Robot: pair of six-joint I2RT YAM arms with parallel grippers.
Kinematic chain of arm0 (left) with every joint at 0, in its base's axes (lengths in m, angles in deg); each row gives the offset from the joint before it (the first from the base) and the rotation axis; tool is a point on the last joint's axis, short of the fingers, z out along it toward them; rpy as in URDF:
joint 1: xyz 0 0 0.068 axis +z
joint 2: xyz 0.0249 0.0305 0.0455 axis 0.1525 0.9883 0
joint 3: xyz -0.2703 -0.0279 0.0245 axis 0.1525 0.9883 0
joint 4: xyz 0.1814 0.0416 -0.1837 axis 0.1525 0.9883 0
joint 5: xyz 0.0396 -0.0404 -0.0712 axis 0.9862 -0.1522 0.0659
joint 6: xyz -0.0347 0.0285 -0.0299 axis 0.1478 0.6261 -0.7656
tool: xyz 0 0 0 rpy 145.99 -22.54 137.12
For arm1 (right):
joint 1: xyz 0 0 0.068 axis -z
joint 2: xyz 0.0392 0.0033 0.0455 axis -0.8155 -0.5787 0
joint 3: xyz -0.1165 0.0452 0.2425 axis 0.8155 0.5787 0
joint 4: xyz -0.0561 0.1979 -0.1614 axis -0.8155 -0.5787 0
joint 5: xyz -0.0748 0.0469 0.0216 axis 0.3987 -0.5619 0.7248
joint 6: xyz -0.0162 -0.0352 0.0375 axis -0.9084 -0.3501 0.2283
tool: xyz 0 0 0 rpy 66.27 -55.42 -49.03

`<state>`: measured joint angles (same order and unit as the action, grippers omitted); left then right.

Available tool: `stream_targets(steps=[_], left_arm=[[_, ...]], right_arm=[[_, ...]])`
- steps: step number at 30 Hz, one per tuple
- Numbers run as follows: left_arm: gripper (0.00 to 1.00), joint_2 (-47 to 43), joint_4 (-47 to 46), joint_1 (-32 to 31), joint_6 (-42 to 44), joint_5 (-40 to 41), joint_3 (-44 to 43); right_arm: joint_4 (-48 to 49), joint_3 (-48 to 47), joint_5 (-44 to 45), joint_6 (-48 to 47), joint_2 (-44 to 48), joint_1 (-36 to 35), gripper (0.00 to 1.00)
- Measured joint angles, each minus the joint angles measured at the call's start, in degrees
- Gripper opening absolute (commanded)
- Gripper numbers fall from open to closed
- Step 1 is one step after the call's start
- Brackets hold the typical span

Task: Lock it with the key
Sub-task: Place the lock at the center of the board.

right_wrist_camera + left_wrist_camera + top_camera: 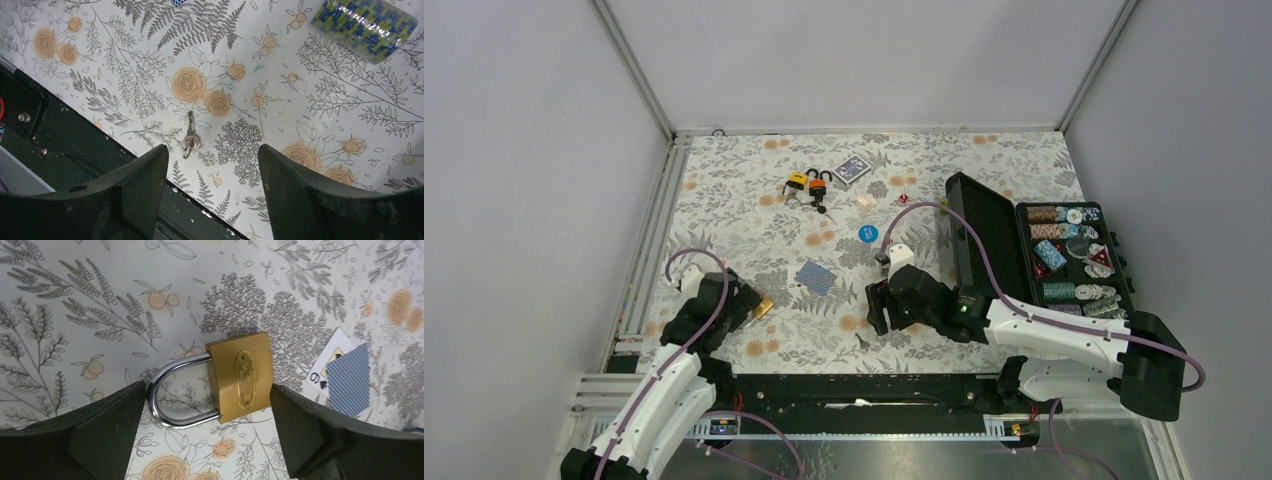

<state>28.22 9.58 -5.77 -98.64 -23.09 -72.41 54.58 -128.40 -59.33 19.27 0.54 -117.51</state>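
While the left gripper hangs right over the padlock in the top view, the right gripper sits well to the padlock's right. The key lies on the table just beside that gripper, so each arm is nearer its own piece. Spare locks lie far beyond the padlock, and the case stands further right of it than the key does. From the left wrist, the padlock lies flat between the fingers, which are spread wide and grip nothing. Its long axis runs across the gap, with the shackle toward the frame's left finger and the brass body toward the other. Both shackle legs meet the body, but I cannot tell whether it is latched, and the keyhole is hidden. A card lies near the body's far end. From the right wrist, with the padlock out of frame, the key lies flat just ahead of the fingers, a little toward the frame's left one. Its long axis points away from the gripper, crosswise to the closing direction. These jaws too are wide apart and empty. Picking up the key looks like the right arm's job, and a thin, flat key will likely be awkward to lift.
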Motion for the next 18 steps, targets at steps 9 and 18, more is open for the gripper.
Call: stream_targets(steps=[9, 18], left_arm=[[0.99, 6.4, 6.4, 0.0, -2.2, 0.3, -5.0], [0.99, 4.8, 9.9, 0.0, -0.3, -2.8, -12.4]], right_arm=[[-0.2, 0.0, -0.2, -0.9, 0.6, 0.0, 0.75], [-2.7, -1.4, 0.3, -2.5, -1.9, 0.0, 0.76]])
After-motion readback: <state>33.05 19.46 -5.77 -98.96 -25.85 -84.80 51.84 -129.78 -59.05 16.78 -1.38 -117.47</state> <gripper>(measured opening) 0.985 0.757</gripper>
